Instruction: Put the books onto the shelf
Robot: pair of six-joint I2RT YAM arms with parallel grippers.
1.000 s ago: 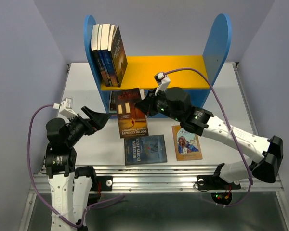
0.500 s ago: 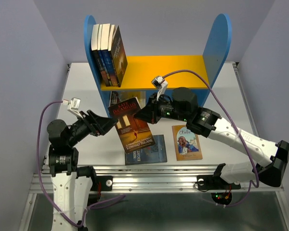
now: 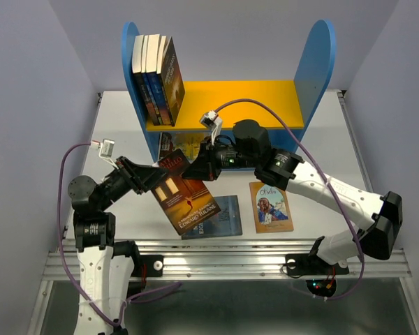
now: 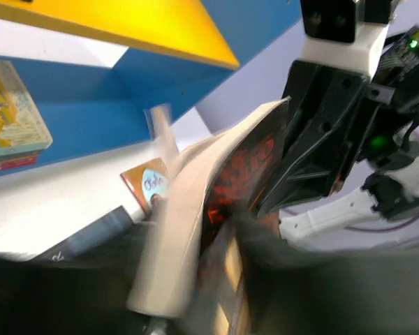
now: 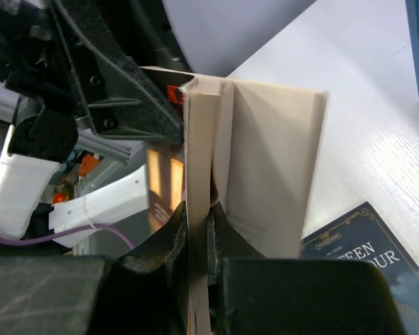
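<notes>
Books are spread over 4 places.

1. The upright books (image 3: pixel 157 77) stand in a row at the left end of the yellow upper board (image 3: pixel 251 101) of the shelf (image 3: pixel 314 63), against its left blue panel. The outermost one leans onto the others. The shelf stands at the far edge of the table (image 3: pixel 321 146).
2. An illustrated yellow-teal book (image 4: pixel 10 129) lies in the blue lower compartment (image 4: pixel 112 105).
3. A dark blue book (image 3: pixel 223 218) and a tan book (image 3: pixel 270 207) lie flat near the near edge of the table. The 2 are just apart, the tan one to the right.
4. The brown-red book (image 3: pixel 185 199) is in the air in front of the shelf. It is tilted, and its lower corner hangs over the dark blue book.

The right gripper (image 3: pixel 199 166) reaches in from the right and takes the brown-red book at its upper right corner. In the right wrist view I see its fingers (image 5: pixel 174 237) pinching the cover and a few pages, while the other pages fan out loose.

The left gripper (image 3: pixel 153 178) meets the same book at its upper left corner, 1 finger on each side of it. The left wrist view is blurred, so I cannot tell whether those fingers press on the book or only straddle it.
</notes>
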